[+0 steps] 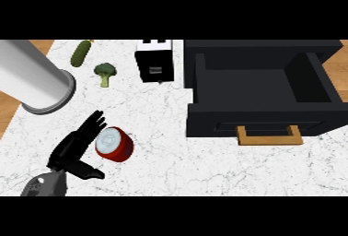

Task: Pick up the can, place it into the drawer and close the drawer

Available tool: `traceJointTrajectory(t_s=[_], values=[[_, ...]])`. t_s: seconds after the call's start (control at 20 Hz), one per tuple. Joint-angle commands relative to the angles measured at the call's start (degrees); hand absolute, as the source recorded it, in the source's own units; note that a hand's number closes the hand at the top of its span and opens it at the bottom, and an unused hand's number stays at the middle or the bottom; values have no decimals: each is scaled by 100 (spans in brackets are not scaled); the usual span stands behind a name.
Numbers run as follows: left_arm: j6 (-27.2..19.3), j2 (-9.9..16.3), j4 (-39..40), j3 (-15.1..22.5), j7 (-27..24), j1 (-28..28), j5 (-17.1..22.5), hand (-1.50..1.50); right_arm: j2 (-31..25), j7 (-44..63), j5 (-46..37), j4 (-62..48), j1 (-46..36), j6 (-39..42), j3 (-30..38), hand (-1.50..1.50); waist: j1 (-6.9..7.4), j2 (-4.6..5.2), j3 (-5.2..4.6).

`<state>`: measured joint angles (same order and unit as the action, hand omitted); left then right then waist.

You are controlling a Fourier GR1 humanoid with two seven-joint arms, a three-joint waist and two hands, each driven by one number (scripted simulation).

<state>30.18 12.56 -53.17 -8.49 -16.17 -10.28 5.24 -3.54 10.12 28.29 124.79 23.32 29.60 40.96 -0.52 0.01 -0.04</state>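
Head view. Marble bench seen steeply from above. Left robot hand enters from the lower left edge, fingers straight and released, thumb spread toward the lower right; the fingers lie just beside the can, at its left, without curling round it. The can, red with a pale lid, stands upright on the bench, well apart from the drawer. The drawer, black, stands pulled open at the upper right, its wooden handle facing the lower edge. A large grey cylinder occupies the upper left. A cucumber and a broccoli floret lie near it, and a black toaster stands just left of the drawer. The right robot hand does not appear.
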Motion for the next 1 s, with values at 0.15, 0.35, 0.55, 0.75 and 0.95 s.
traceJointTrajectory(t_s=[0.15,0.35,0.55,0.75,0.95], values=[[-2,-15,927,64,-535,-325,-324,-150,62,580,158,561,-140,-242,63,-150,14,0,1],[226,-10,1785,13,-967,-638,-380,-150,87,199,-83,25,-128,182,207,-150,-11,7,0],[-111,-310,2101,22,-1255,-841,-471,-150,198,441,238,410,-20,146,263,-150,-18,5,-1],[62,-232,2958,-145,-1559,-1210,-442,-150,222,115,-118,-1,-192,302,159,-150,-30,16,-2],[345,-373,2302,-68,-882,-1191,-174,150,350,36,130,345,363,397,110,-150,-13,-6,4]])
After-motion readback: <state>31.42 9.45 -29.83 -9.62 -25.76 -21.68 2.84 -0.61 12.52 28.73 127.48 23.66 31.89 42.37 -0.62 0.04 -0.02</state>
